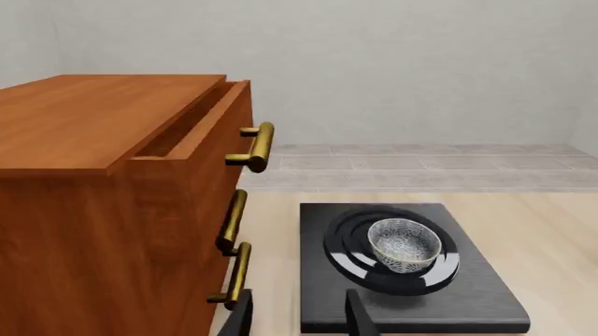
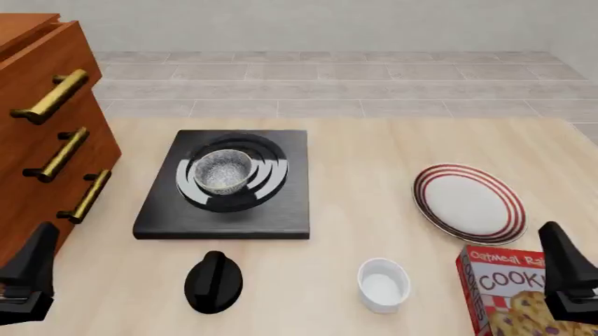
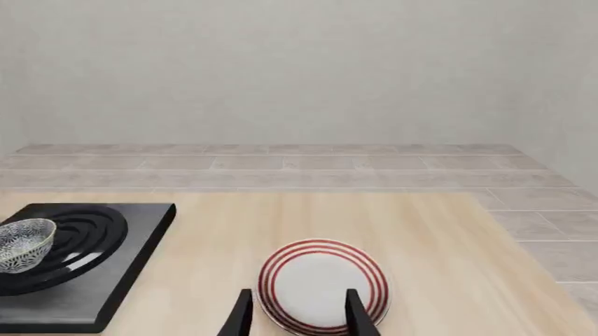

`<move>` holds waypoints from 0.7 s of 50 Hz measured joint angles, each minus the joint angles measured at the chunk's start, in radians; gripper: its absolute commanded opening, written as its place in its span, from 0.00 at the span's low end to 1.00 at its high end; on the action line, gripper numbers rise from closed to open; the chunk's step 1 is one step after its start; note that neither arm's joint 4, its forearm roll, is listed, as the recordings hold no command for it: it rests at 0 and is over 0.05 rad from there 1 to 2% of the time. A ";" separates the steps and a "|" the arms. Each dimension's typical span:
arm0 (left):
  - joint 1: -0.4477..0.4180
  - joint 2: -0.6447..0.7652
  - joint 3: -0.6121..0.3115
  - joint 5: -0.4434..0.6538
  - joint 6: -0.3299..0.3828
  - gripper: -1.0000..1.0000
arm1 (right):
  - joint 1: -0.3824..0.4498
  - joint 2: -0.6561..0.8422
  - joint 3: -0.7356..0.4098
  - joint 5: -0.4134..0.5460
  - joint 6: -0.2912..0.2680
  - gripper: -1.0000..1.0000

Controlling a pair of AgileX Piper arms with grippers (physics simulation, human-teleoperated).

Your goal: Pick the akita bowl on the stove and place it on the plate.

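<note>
The akita bowl [image 2: 223, 170], speckled grey-white outside, sits upright on the rings of the black stove [image 2: 224, 222]. In the left wrist view the bowl [image 1: 405, 243] rests on the stove [image 1: 467, 294] ahead of my left gripper [image 1: 299, 316], which is open and empty. The red-striped white plate [image 2: 469, 202] lies bare on the table's right side. The right wrist view has the plate [image 3: 318, 280] just beyond my open, empty right gripper [image 3: 299, 313], with the bowl [image 3: 24, 243] far off to one side. Both grippers [image 2: 33, 269] [image 2: 562, 266] hang near the table's front edge.
A wooden drawer cabinet [image 2: 42, 126] with brass handles stands left of the stove, its top drawer [image 1: 196, 126] slightly open. A black round knob [image 2: 214, 281], a white ramekin [image 2: 383, 284] and a red cookie box [image 2: 519, 297] sit along the front.
</note>
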 measured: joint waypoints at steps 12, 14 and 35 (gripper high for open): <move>0.000 0.000 0.000 0.000 0.000 1.00 | 0.017 0.040 -0.008 -0.021 0.005 1.00; 0.000 0.000 0.000 0.000 0.000 1.00 | 0.025 0.057 -0.017 -0.029 0.004 1.00; 0.000 0.000 0.000 0.000 0.000 1.00 | 0.143 0.437 -0.176 -0.184 0.015 1.00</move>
